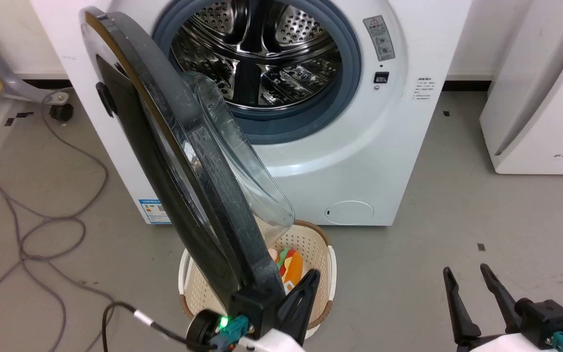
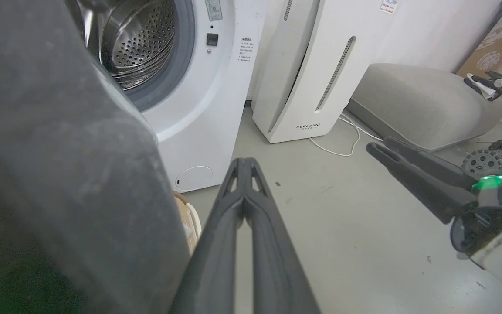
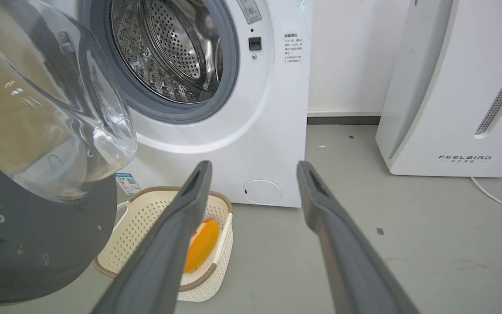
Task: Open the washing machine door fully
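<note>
The white washing machine (image 1: 359, 161) stands with its steel drum (image 1: 262, 54) exposed. Its black round door (image 1: 164, 146) is swung out towards me, nearly edge-on, the clear glass bowl (image 1: 242, 161) facing the machine. My left gripper (image 1: 312, 277) is shut with nothing in it, close against the inner side of the door's near rim. In the left wrist view the shut fingers (image 2: 244, 174) point at the floor, the door (image 2: 59, 174) dark at left. My right gripper (image 1: 472, 278) stands open at the lower right, apart from the door (image 3: 37, 244).
A cream perforated basket (image 1: 320, 254) with a plush toy sits on the floor under the door's edge. A white FEELBIRD appliance (image 1: 540, 107) stands to the right of the machine. Grey cables (image 1: 42, 230) loop over the floor at left. A grey cushion (image 2: 421, 100) lies beyond.
</note>
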Controlling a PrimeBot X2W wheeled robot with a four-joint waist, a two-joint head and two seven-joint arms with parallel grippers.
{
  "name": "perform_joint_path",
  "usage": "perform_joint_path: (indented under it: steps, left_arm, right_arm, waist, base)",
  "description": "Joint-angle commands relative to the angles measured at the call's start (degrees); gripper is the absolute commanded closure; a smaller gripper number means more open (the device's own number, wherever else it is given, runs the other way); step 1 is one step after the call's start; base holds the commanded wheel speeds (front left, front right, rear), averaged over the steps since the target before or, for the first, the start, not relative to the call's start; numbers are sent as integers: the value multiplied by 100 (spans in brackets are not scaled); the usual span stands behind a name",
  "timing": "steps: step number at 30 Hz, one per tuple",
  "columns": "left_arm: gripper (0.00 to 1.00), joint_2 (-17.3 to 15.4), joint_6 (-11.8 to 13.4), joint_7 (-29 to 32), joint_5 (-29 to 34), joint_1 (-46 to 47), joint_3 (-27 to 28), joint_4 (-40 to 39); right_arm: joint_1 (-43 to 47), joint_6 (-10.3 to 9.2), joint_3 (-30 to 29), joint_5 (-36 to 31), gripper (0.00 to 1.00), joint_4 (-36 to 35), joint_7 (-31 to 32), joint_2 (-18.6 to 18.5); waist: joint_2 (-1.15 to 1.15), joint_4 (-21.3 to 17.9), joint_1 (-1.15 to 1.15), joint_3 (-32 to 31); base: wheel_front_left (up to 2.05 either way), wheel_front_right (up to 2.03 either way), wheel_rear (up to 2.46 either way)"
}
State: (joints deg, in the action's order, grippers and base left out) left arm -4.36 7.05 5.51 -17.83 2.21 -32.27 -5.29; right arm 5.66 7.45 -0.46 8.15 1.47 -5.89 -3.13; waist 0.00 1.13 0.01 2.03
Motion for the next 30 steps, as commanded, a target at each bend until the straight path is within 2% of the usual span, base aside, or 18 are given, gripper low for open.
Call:
perform_joint_path:
  steps: [1,12,30]
  left_arm:
    - [100,-61,73,31,7,-144,41,-41]
    - [100,-230,362,38,27,-569,148,-347]
    - [100,-414,912,-124,41,-1059,584,-1100]
  right_arm:
    - [29,3,-1,24,0,13,-15,25]
    - [164,3,-37,-6,0,-31,42,25]
    - [231,3,-95,7,0,-173,98,25]
  waist:
    - [0,26,-1,-26]
    - [0,318,-1,-184]
    - [0,1175,-1,-225]
  base:
    - [0,0,0]
    - [0,0,0]
    - [0,0,0]
